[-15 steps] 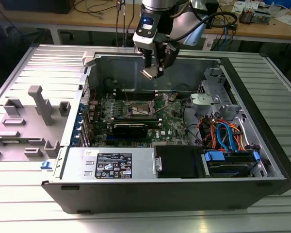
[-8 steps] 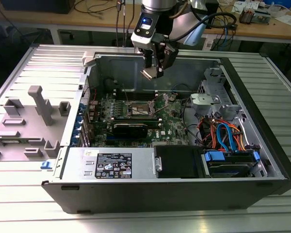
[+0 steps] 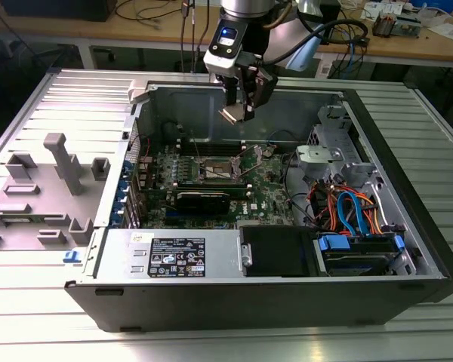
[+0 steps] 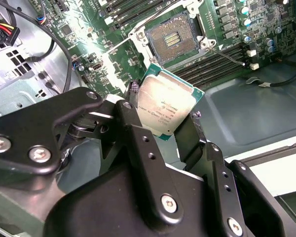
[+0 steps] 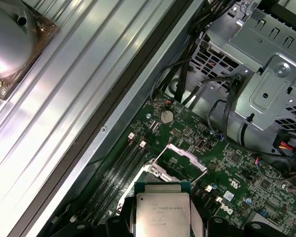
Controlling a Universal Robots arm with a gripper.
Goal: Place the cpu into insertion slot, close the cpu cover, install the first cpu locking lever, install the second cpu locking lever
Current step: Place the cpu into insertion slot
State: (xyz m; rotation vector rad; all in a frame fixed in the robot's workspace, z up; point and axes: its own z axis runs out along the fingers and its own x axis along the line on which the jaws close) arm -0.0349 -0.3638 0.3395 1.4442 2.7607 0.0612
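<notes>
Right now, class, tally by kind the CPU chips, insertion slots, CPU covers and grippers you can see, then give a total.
cpu: 1
insertion slot: 1
cpu cover: 1
gripper: 1
Total: 4

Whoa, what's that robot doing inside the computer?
The robot arm's end effector is holding the cpu in the air above the open computer. It isn't in yet: the slot on the green board below is empty.
</notes>
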